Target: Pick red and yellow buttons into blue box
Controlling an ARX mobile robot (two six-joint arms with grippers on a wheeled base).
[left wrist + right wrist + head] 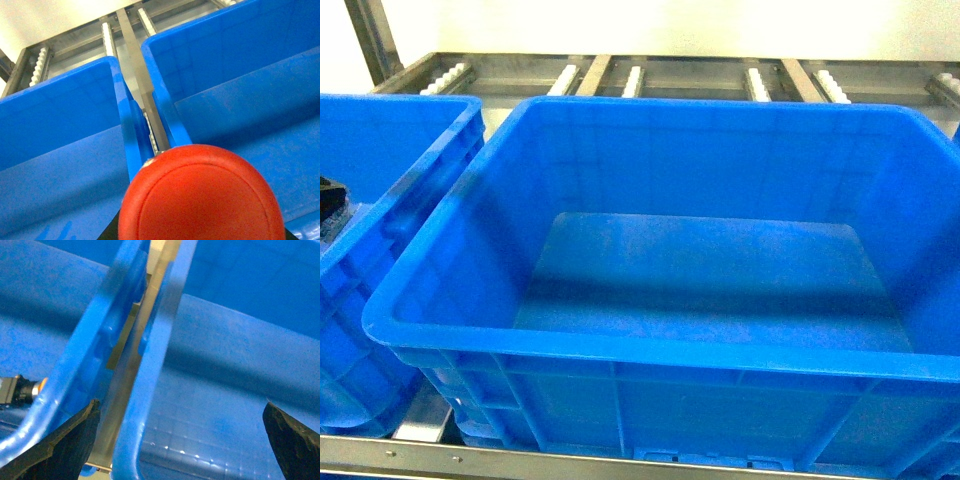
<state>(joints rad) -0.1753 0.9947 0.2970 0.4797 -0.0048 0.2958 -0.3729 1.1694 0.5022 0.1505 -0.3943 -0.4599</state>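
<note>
The red button (202,197) fills the bottom of the left wrist view, its round cap facing the camera. My left gripper (200,225) is shut on it; the cap hides the fingers. The button hangs over the gap between two crates. The crate on the right is the blue box (240,75), which is large, deep and empty in the head view (620,350). My right gripper (182,440) is open above a crate rim (150,365), with nothing between its fingertips (65,440). A small grey part with an orange tip (22,389) shows at the left edge; I cannot tell whether it is the yellow button.
A second blue crate (390,200) stands left of the box, with a dark object (330,205) at its edge. A third crate's corner (954,130) shows at the right. A metal rail (140,80) runs between the crates, and roller tracks (635,80) lie behind them.
</note>
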